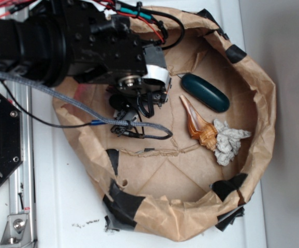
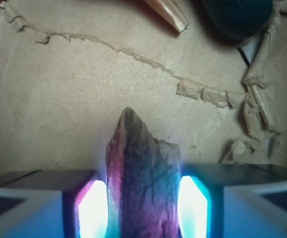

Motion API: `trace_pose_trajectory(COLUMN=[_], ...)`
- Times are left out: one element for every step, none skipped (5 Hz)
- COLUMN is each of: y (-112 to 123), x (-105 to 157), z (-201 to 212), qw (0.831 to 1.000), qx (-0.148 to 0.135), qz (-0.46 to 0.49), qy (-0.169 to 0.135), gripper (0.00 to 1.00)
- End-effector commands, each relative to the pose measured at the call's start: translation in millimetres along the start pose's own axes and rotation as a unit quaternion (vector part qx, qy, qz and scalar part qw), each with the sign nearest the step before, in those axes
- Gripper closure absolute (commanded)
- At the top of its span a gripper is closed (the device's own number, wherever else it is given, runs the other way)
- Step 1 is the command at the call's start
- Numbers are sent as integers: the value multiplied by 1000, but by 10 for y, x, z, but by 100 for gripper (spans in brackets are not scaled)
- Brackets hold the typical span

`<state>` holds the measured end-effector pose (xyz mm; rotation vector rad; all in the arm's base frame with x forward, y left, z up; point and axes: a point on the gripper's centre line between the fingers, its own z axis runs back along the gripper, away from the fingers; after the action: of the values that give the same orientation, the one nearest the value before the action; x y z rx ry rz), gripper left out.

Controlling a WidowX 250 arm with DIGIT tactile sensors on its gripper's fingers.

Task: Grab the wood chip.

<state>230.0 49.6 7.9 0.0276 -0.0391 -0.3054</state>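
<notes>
The wood chip (image 2: 142,168) is a dark, rough-grained sliver standing between my gripper's (image 2: 142,210) two glowing pads (image 2: 93,208). Both pads press against its sides, so the gripper is shut on it. Its jagged tip points away over the brown paper floor. In the exterior view the gripper (image 1: 128,120) hangs over the left half of the paper-lined basin (image 1: 266,103), and the arm hides the chip there.
An orange-and-white spiral seashell (image 1: 198,126) and a dark green oval case (image 1: 205,92) lie to the right, with a crumpled grey-white wad (image 1: 228,142) beside the shell. The basin's raised paper walls are patched with black tape (image 1: 121,204). A braided cable (image 1: 61,101) trails below the arm.
</notes>
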Motion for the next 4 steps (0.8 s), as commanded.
trace_pose_trajectory(y=[-76,-72,-192,-227], x=[-46,-7,336,609], z=[-60,100,593,1087], qw=[1000,998,976,965], qx=[1,-20,-71,-47], qz=[-9,37,80,166], qy=[1,-53,-192,-198], gripper=[100,100,100,100])
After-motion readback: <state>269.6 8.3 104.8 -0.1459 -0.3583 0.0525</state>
